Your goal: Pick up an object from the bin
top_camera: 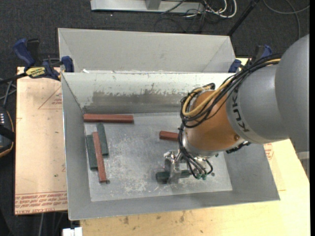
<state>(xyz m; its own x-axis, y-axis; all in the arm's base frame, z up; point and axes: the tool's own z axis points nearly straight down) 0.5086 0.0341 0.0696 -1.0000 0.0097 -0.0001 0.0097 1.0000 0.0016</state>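
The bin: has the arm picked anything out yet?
Nothing looks lifted out yet. The gripper is low in the bin, beside a small dark green thing near the front wall. Grasping and raising something remains. The red-brown and green bars at left lie flat on the floor.

You've got pretty even, bright light coming from above here; the bin (147, 48) has a back wall that comes out pale, nearly washed, with a dark smeary band lower down on the inner wall; the grey arm (275, 102) shows a soft sheen along its top and the orange cover (211, 127) a mild gloss; there's a faint shadow on the bin floor around the hand (173, 173); the carpet (49, 9) outside stays dark.
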